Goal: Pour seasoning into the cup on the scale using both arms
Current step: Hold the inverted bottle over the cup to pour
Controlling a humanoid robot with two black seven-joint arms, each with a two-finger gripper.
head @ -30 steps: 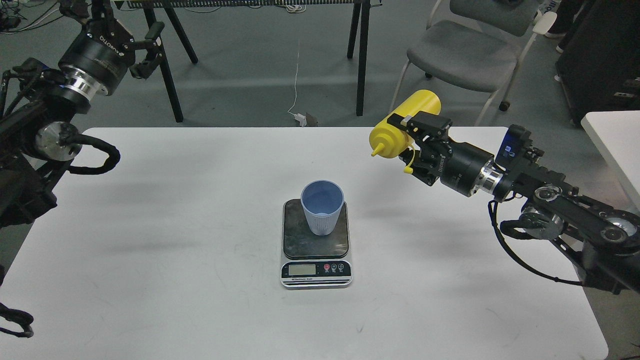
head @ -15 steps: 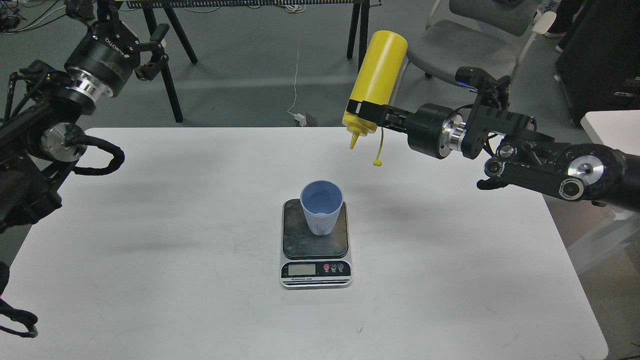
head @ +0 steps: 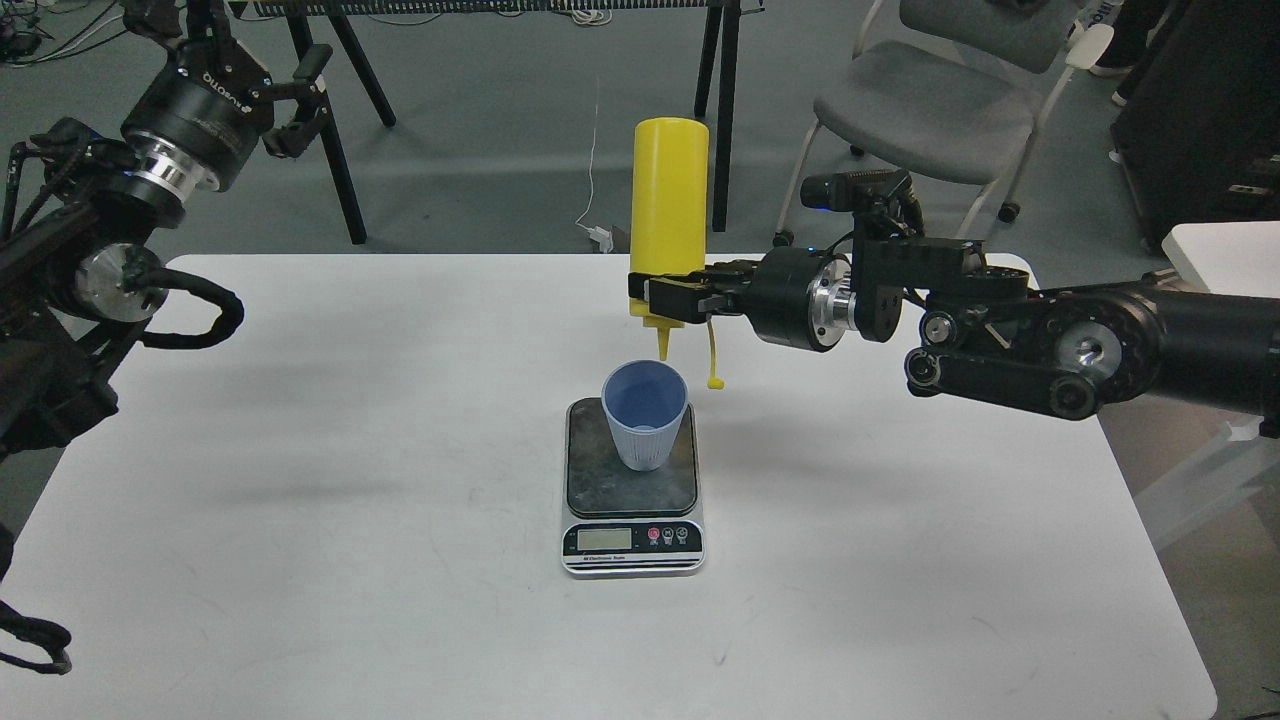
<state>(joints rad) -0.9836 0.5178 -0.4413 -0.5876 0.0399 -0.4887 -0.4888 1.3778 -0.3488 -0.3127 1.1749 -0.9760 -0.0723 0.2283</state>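
Note:
The yellow seasoning bottle (head: 668,200) is held upside down, nozzle pointing down just above the far rim of the light blue cup (head: 645,413). Its tethered cap (head: 714,383) dangles beside the cup. My right gripper (head: 662,297) is shut on the bottle near its neck, coming in from the right. The cup stands upright on the dark platform of the scale (head: 631,480) at the table's middle. My left gripper (head: 300,95) is raised at the far left, away from the table top, and looks open and empty.
The white table (head: 300,450) carries only the scale and cup. Behind it stand black trestle legs (head: 720,120) and a grey chair (head: 930,100). A second white table edge (head: 1230,260) shows at the right.
My right arm swung the bottle left and turned it from tilted to fully upside down, bringing the nozzle over the cup. The left arm barely moved.

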